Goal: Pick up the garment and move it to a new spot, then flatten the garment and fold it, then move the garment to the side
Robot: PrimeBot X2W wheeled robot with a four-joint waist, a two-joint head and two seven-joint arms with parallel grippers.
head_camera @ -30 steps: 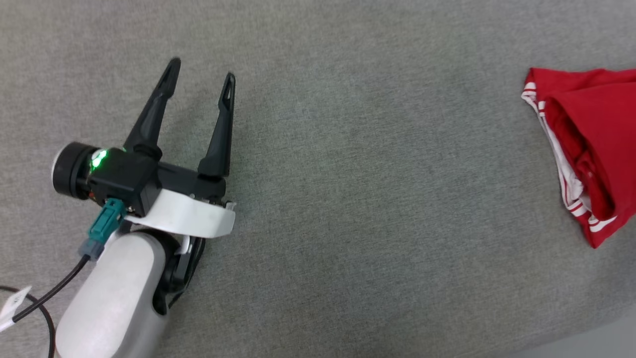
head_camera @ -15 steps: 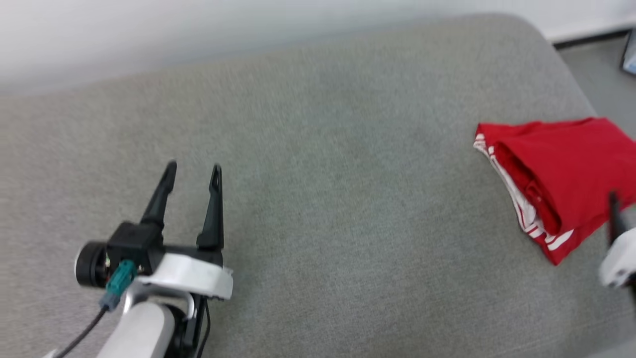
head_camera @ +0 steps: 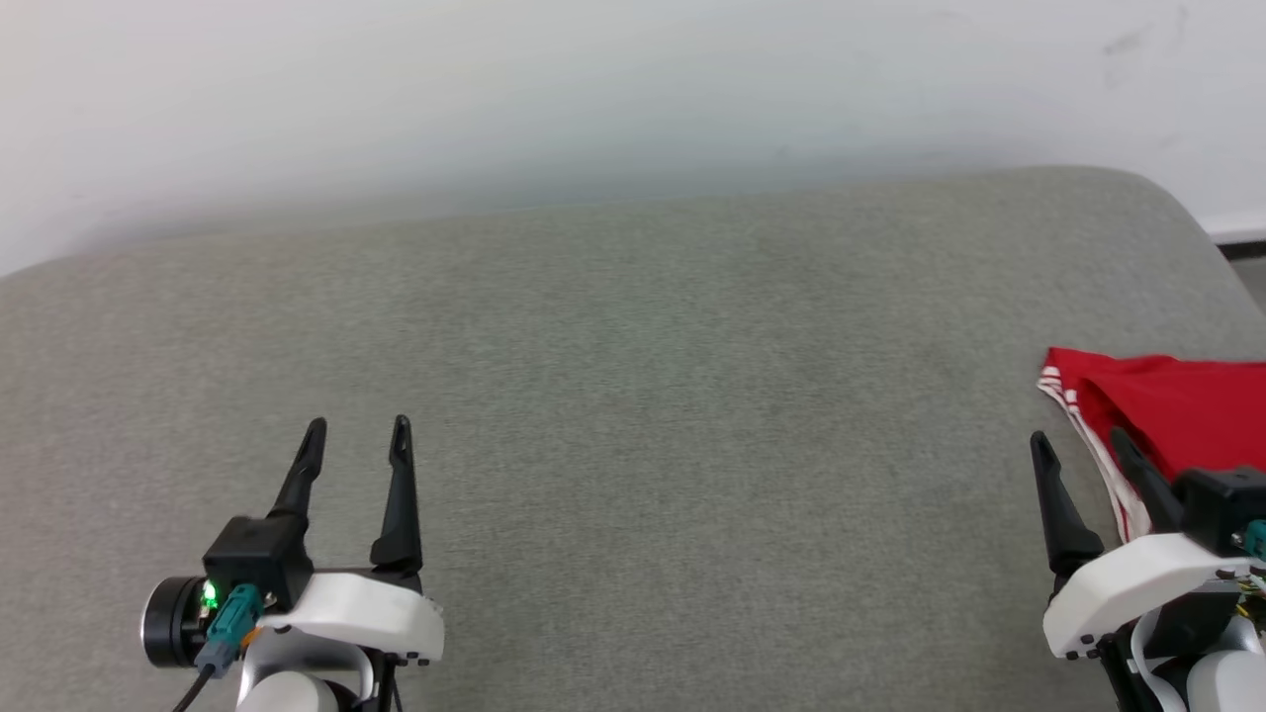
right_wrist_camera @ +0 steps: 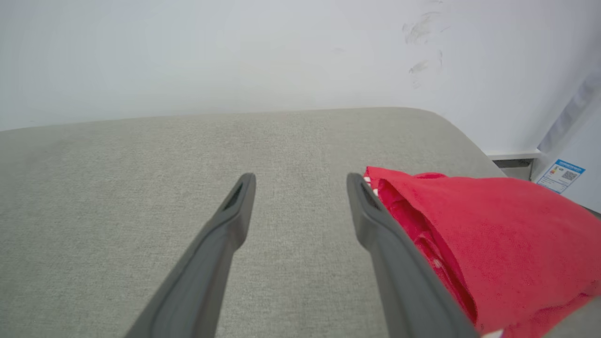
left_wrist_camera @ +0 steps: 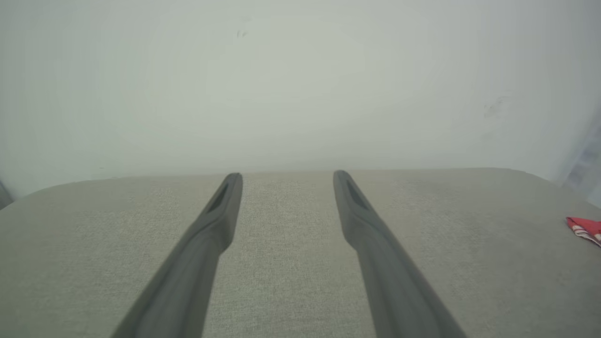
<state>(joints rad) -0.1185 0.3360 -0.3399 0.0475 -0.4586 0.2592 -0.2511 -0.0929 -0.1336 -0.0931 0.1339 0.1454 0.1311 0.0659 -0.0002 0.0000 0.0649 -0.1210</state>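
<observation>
Grey upholstered surface point(head_camera: 692, 415), rounded at its far right corner, backed by a plain white wall point(head_camera: 593, 89) with a few faint scuffs.

Garment point(head_camera: 1182, 400): red, folded into a compact bundle. It lies at the right edge of the surface, toward the near side. Red-and-white striped trim runs along its left edge.

Left end effector point(head_camera: 357, 426): near left of the surface. Its fingers are spread wide and point toward the wall, with nothing between them. It is well apart from the garment. In the left wrist view a red corner of the garment sits at the right margin.

Right end effector point(head_camera: 1077, 436): near right, fingers spread wide, empty. The right finger point(right_wrist_camera: 399, 263) runs just beside the garment's left edge and overlaps the red folds in the right wrist view. Whether it touches the cloth cannot be told. The left finger is over bare grey fabric.

Blue-and-white label point(right_wrist_camera: 561, 174): on a pale panel beyond the surface's far right corner, print too small to read.
</observation>
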